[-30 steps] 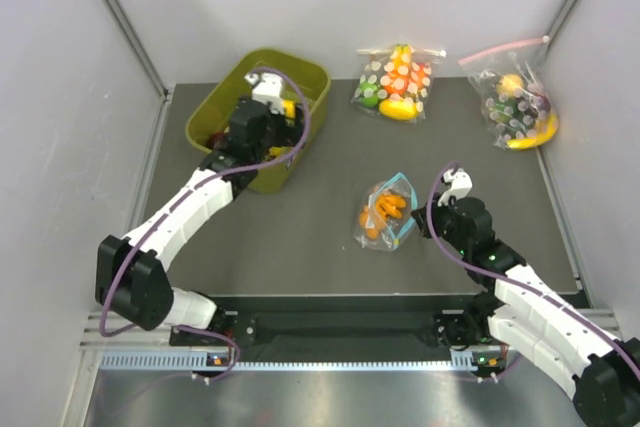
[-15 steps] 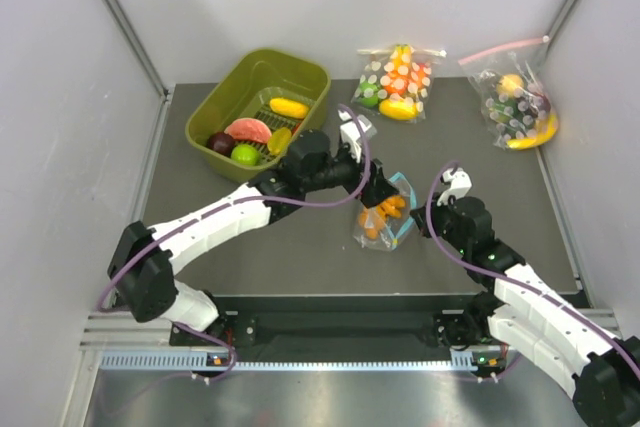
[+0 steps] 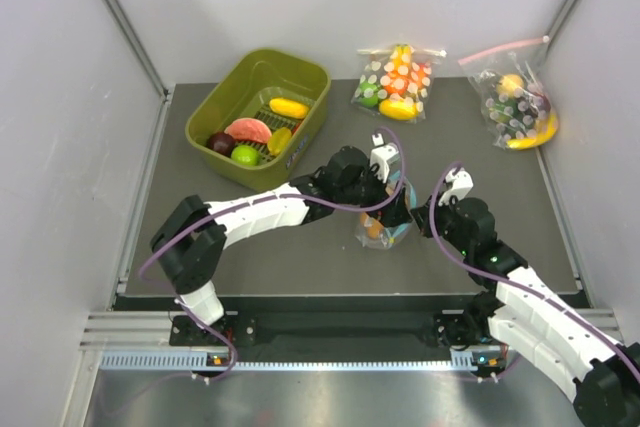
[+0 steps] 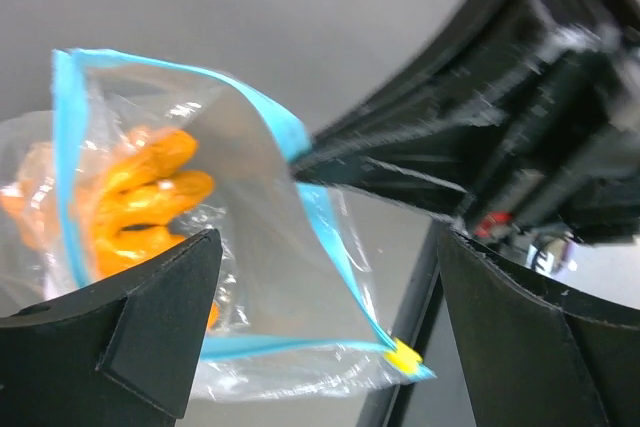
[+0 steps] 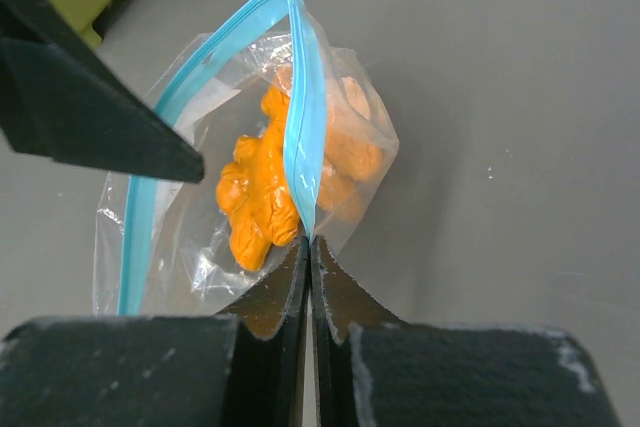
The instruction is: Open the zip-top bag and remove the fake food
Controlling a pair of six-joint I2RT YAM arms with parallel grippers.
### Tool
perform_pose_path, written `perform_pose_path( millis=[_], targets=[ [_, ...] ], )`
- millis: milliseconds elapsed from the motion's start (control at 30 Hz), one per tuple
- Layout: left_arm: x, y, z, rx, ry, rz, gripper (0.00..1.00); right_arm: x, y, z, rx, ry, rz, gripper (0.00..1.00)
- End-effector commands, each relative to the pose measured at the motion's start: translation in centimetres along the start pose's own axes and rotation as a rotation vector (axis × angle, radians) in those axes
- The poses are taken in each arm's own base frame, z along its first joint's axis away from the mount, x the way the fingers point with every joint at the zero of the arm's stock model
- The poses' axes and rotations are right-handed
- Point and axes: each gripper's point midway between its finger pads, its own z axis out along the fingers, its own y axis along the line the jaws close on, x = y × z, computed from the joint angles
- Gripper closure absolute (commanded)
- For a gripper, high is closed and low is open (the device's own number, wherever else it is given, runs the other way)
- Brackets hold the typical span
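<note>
The zip-top bag [image 3: 383, 225] lies at the table's middle, with its light-blue strip [image 5: 300, 97] parted into an open mouth. Orange carrot-like pieces [image 5: 258, 195] sit inside and also show in the left wrist view [image 4: 150, 197]. My right gripper [image 5: 308, 242] is shut on one side of the blue strip; in the top view it [image 3: 419, 219] is at the bag's right edge. My left gripper [image 4: 330, 237] is open and straddles the bag's mouth with a finger on each side; from above it [image 3: 393, 209] is over the bag. A round green fruit [image 3: 245, 155] lies in the bin.
An olive-green bin [image 3: 222, 97] holding yellow, red, purple and green toy pieces stands at the back left. Two white-dotted bags with pink strips lie at the back middle [image 3: 396, 77] and the back right [image 3: 520, 107]. Grey walls enclose the table.
My left arm has swung from over the bin rightward to the bag, and its open fingers now sit around the bag's mouth. My right gripper has stayed shut on the blue strip.
</note>
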Motion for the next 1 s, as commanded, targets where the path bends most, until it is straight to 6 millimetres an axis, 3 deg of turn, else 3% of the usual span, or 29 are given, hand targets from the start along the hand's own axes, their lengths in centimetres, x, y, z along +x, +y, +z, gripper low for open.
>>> perform_pose_path(
  millis=[0, 300, 567, 733, 967],
  targets=[
    [-3.1, 0.1, 0.4, -0.036, -0.071, 0.026, 0.07, -2.4, 1.4, -0.4, -0.044, -0.064, -0.013, 1.0],
    [-2.5, 4.4, 1.6, -0.221, -0.073, 0.033, 0.08, -2.3, 1.6, -0.7, -0.06, -0.071, -0.01, 1.0],
    [-1.4, 6.7, 2.0, -0.312, -0.056, 0.037, 0.15, -2.8, 1.7, -1.0, -0.067, -0.09, -0.015, 1.0],
    [-1.1, 7.9, 2.4, -0.388, -0.044, 0.072, 0.24, -2.6, 1.9, -1.0, -0.076, -0.083, -0.016, 1.0],
    [-0.2, 8.8, 4.2, -0.465, -0.012, 0.129, 0.25, -2.4, 2.0, -1.0, -0.085, -0.076, -0.01, 1.0]
  ],
)
